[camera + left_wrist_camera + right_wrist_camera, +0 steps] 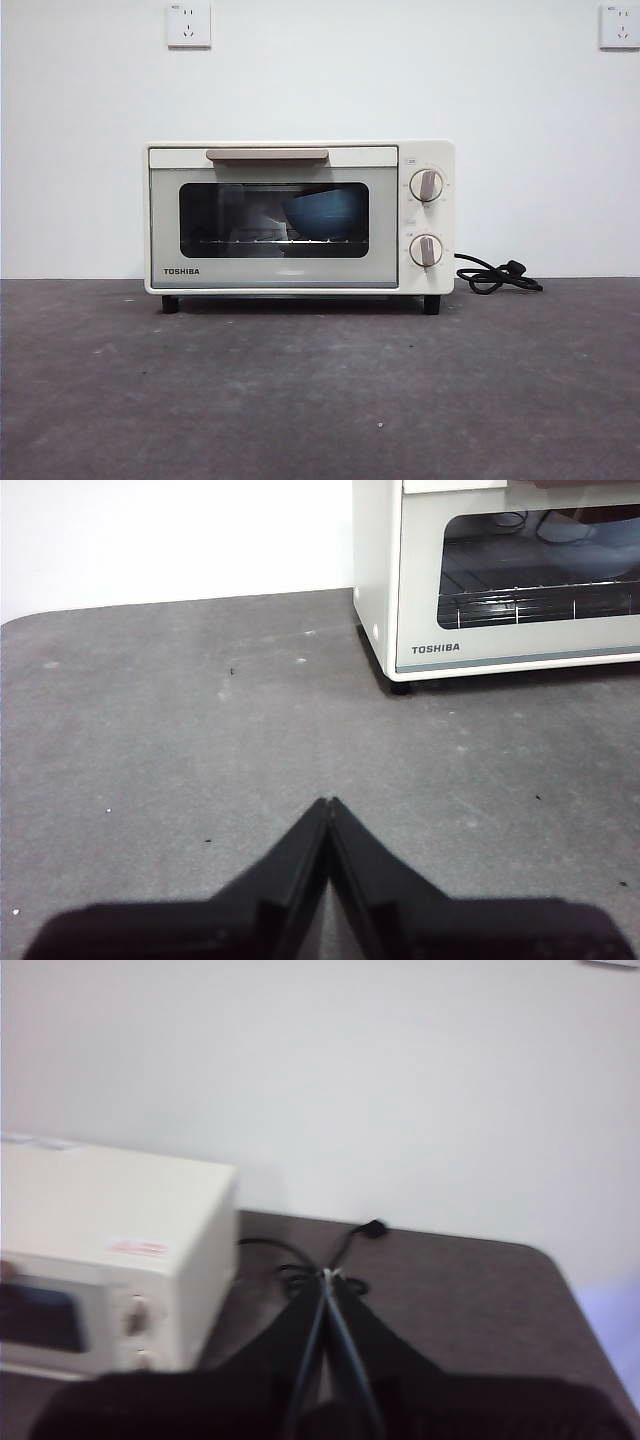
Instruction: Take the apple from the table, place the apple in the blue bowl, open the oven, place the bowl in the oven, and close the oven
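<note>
Resting with jaws pressed together and holding nothing, the left gripper (329,805) hangs over bare table (180,740), well clear of the oven (500,580) and off its front corner. The right gripper (328,1278) is likewise closed and empty, raised beside the oven's knob end with the black cord (300,1260) beyond its tips. Oven door (273,225) sits flush, handle (267,154) up. Blue bowl (325,213) stands on the rack behind the glass; the apple is probably inside it, but the dark glass hides it. Judgement: task looks essentially complete, and the step in hand is retreat. To do it well, keep both arms high, avoid snagging the cord, and confirm the door shows no gap along its top edge.
</note>
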{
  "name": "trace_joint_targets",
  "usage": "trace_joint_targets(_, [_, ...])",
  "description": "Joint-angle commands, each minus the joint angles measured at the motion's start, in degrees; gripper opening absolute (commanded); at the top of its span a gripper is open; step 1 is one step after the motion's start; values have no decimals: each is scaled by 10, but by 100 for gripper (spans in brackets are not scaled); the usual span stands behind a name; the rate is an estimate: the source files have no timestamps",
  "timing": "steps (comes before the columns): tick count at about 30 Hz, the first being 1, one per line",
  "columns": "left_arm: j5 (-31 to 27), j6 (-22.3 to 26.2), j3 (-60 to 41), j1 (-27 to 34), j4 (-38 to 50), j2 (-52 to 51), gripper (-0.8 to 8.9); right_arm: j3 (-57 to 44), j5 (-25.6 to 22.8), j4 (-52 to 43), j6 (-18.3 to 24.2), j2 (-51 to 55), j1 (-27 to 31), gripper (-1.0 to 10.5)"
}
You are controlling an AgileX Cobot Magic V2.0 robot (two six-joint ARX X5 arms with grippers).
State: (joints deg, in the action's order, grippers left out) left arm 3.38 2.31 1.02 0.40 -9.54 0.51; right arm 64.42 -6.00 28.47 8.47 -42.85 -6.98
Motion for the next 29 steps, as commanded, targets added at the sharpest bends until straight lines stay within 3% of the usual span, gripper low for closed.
trace_joint_targets(1, [0,-4,-6,-1,2,0,-4,-178,2,-123,7,73,23,1])
trace_joint_targets(7, [0,-4,-6,-1,2,0,-4,-411,66,-256,5,207,49,1])
trace_joint_targets(13, [0,-4,-6,-1,2,0,-4,-546,66,-278,-18,310,62,1])
trace_joint_targets(18, [0,-4,-6,-1,2,0,-4,-612,64,-271,-55,372,64,1])
trace_joint_targets(22, [0,-4,-6,-1,2,0,-4,-636,62,-247,-52,409,64,1])
trace_joint_targets(29, [0,-4,-6,-1,2,1,-4,-636,3,-178,-51,424,68,1])
